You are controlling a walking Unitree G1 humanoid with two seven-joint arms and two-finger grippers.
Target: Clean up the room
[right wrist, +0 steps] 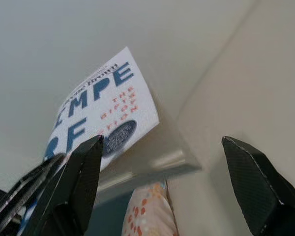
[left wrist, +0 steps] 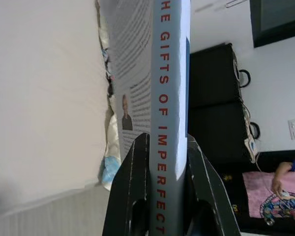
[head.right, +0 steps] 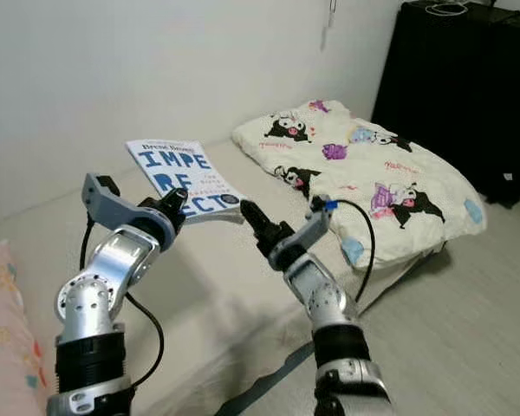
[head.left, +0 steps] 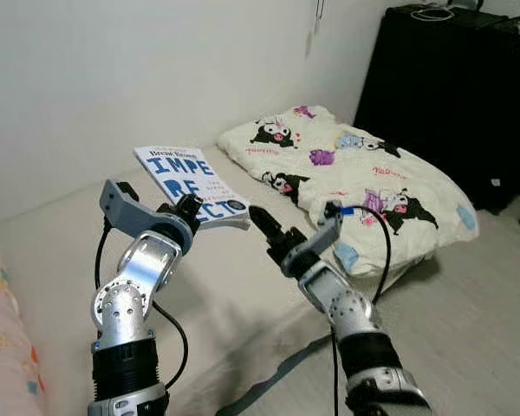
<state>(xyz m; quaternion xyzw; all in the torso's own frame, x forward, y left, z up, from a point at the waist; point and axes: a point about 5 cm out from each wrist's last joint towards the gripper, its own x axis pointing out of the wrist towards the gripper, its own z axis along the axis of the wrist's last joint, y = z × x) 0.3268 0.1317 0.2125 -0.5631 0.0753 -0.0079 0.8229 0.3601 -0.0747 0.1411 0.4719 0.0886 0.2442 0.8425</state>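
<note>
A white book [head.left: 180,176] with big blue letters on its cover is lifted above the beige mattress [head.left: 243,295], tilted. My left gripper [head.left: 191,208] is shut on its near edge; in the left wrist view the grey spine [left wrist: 168,123] sits clamped between both black fingers [left wrist: 132,167]. Just right of the book's lower corner, my right gripper [head.left: 258,217] points at it. In the right wrist view its fingers [right wrist: 83,172] are spread wide with nothing between them, and the book cover [right wrist: 105,110] lies ahead.
A rumpled white blanket [head.left: 355,173] with cartoon prints covers the mattress's far right end. A black cabinet [head.left: 451,87] stands behind it by the wall. A pink patterned pillow [head.left: 0,347] lies at the left edge. Pale floor [head.left: 477,295] runs along the right. A person [left wrist: 280,196] shows in the left wrist view.
</note>
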